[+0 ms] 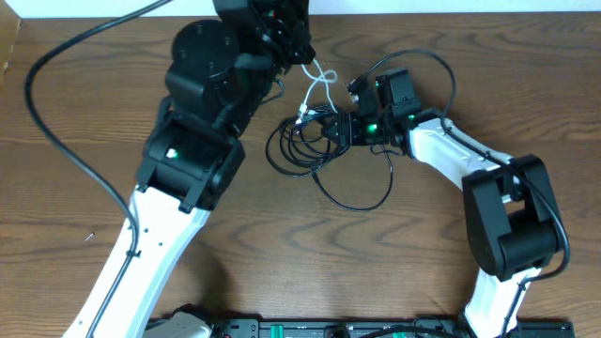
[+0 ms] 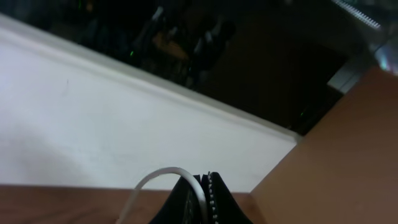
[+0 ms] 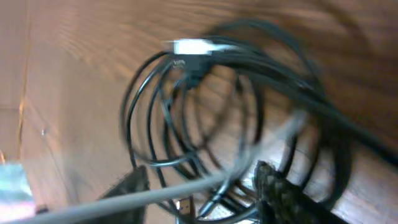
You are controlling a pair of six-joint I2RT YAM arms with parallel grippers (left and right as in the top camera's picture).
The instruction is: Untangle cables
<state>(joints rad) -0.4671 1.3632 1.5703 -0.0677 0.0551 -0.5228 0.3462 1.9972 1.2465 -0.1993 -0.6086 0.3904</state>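
One cable is lying on the table (image 1: 526,75). The black cable (image 1: 299,150) is sitting coiled flat, several strands passing between the jaws of the right gripper (image 1: 340,127), which are standing wide apart, clamping nothing; one loose loop is trailing beside them. The white cable (image 1: 317,84) is stretching lengthwise from the left gripper (image 1: 302,54), whose jaws are pinching it tight, toward the right jaws, its plug (image 1: 302,117) hanging above the coil.

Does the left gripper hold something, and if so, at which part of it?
Yes. The left gripper pinches the white cable at a bend partway along it.
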